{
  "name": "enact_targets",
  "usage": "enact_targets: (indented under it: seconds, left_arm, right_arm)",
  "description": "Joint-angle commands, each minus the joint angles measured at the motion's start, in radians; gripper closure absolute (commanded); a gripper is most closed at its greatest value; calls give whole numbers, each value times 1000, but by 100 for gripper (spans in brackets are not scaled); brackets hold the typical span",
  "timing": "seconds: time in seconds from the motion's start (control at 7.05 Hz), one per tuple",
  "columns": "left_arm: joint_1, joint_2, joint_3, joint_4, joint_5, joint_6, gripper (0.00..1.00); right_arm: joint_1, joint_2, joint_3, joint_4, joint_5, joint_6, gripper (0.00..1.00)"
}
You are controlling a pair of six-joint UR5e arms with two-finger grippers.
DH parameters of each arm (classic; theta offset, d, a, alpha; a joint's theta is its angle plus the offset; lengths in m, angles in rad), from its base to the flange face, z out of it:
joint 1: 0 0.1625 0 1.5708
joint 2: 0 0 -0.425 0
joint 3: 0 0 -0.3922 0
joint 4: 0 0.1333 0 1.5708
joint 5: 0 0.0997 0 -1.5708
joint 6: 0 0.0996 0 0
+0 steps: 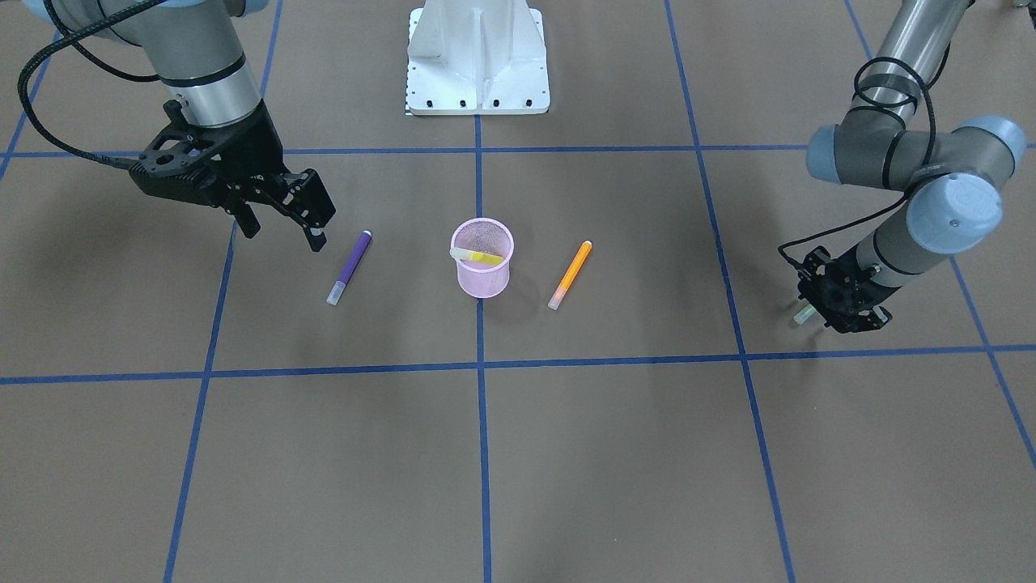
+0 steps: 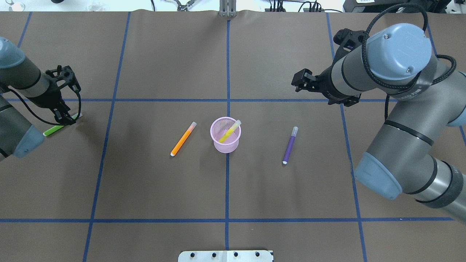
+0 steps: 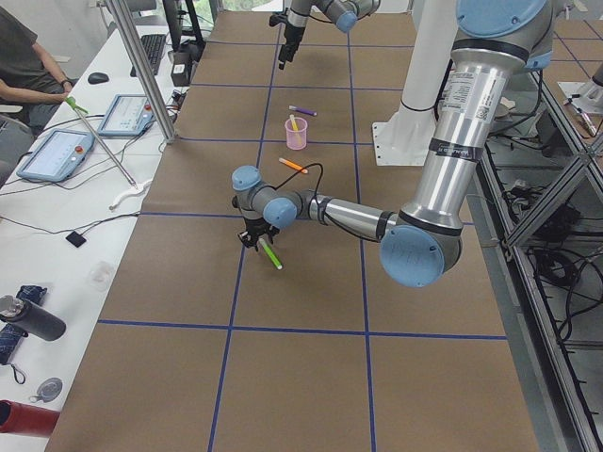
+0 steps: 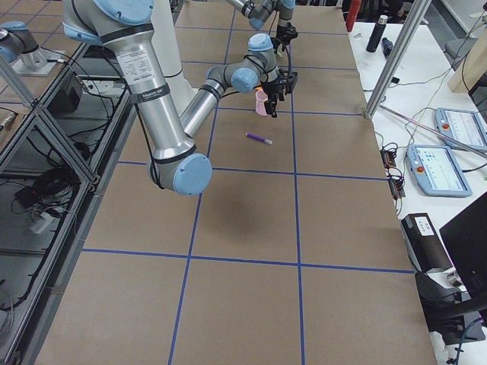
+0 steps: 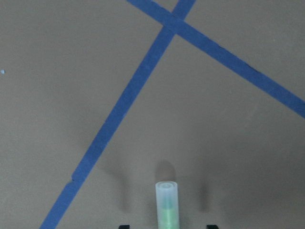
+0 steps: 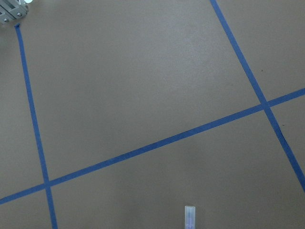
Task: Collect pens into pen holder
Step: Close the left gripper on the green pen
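At table's far left, L gripper (image 2: 66,119) sits low, jaws apart either side of green pen (image 2: 54,129), seemingly not pinching it. R gripper (image 1: 283,235) hovers wide open & empty, just beside purple pen (image 1: 350,267). Pen holder (image 1: 483,279) stands mid-table w/ yellow pen (image 1: 479,257) leaning inside. Orange pen (image 1: 571,275) lies near it.

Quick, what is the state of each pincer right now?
Left pincer: open, its fingers either side of the green pen, not clamped.
Right pincer: open, empty.
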Motion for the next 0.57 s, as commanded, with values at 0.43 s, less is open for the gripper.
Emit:
enact_targets:
  seconds: [0.43]
  left_arm:
    - [1,-1,10,1,-1,1,65]
  right_arm:
    - [0,-1,6,0,2,0,0]
